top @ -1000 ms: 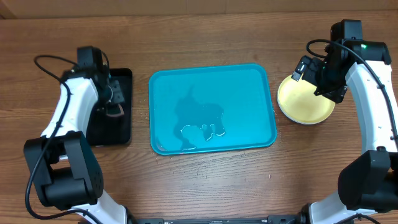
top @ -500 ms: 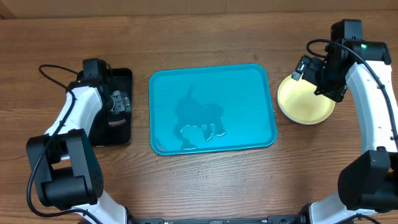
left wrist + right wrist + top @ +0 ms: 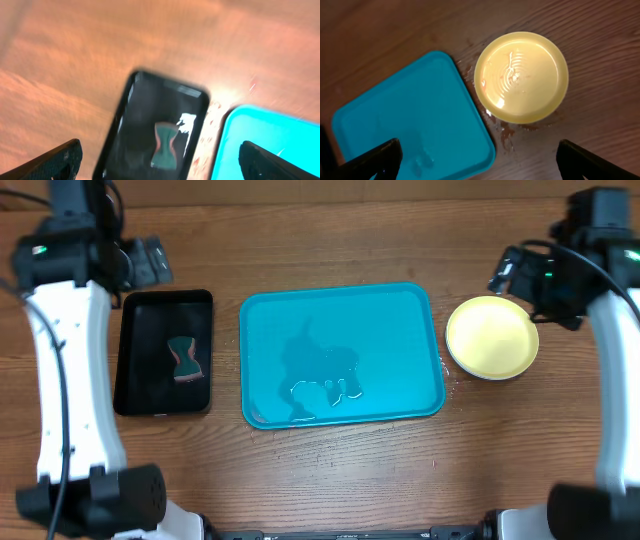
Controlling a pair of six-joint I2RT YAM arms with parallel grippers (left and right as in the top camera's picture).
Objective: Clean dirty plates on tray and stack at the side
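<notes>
The turquoise tray (image 3: pixel 400 310) lies mid-table with no plate on it, only a small puddle (image 3: pixel 325 392). One yellow-green plate (image 3: pixel 492 338) sits on the wood right of the tray, and also shows in the right wrist view as the plate (image 3: pixel 521 76) with faint streaks, beside the tray (image 3: pixel 410 120). My right gripper (image 3: pixel 512 274) hovers open high above the plate's far-left edge, its jaws (image 3: pixel 477 150) wide with nothing between them. My left gripper (image 3: pixel 148 262) is open behind the black tray, and its jaws (image 3: pixel 159 152) hold nothing.
A small black tray (image 3: pixel 140 360) left of the turquoise tray holds a teal and pink sponge (image 3: pixel 186 360). Wet reddish smears (image 3: pixel 507 132) mark the wood between the plate and the tray. The left wrist view is blurred.
My left gripper opened, left the sponge on the black tray, and rose back toward the far left. My right arm lifted away from the plate, toward the right.
</notes>
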